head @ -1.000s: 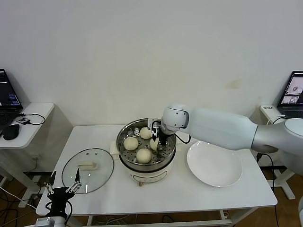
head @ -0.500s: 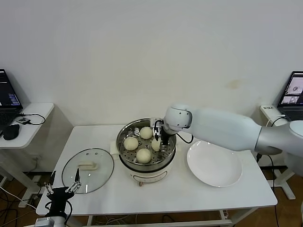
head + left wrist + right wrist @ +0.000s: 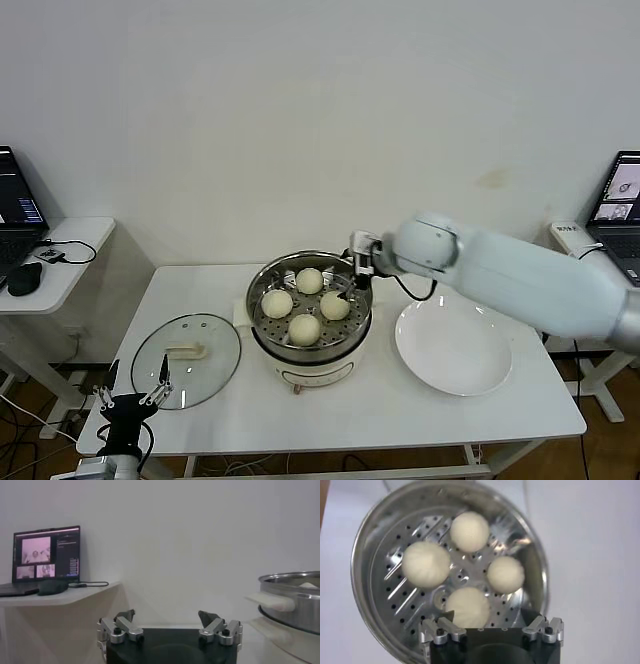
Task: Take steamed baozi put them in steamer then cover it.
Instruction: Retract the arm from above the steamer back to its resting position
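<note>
Sitting in the steamer (image 3: 308, 345), four baozi (image 3: 304, 328); right claw (image 3: 358, 272) hovering wide at its 2 o'clock rim, left claw (image 3: 128, 402) idling wide.

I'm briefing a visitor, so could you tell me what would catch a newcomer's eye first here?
Four baozi sit on the perforated tray in the steamer at the table's centre, with the right gripper open just above its rim. The cover lies on the table to the steamer's left, and an empty white plate to its right.
</note>
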Action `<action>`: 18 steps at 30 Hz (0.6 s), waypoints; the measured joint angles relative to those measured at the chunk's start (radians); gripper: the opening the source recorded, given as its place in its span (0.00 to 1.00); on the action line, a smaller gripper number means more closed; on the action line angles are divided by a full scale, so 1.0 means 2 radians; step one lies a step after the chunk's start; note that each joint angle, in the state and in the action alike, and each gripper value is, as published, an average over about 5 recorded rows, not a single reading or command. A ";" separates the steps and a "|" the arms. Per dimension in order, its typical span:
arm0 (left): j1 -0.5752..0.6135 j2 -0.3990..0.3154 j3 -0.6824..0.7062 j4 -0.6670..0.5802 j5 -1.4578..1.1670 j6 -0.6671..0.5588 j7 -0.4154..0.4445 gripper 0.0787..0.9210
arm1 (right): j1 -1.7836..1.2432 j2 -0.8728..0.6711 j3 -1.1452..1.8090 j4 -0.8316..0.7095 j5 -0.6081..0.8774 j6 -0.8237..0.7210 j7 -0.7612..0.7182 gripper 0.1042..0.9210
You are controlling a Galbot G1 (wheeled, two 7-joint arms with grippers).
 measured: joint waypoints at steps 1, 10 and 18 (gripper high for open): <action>-0.001 0.000 0.000 0.001 0.001 0.000 0.000 0.88 | -0.021 -0.010 0.018 0.008 0.003 0.012 0.021 0.88; -0.008 -0.003 0.004 0.014 0.021 0.005 -0.008 0.88 | -0.290 -0.040 0.268 0.052 -0.030 0.142 0.144 0.88; -0.025 0.001 0.002 0.039 0.105 0.009 -0.008 0.88 | -0.534 0.029 0.516 0.080 -0.104 0.248 0.148 0.88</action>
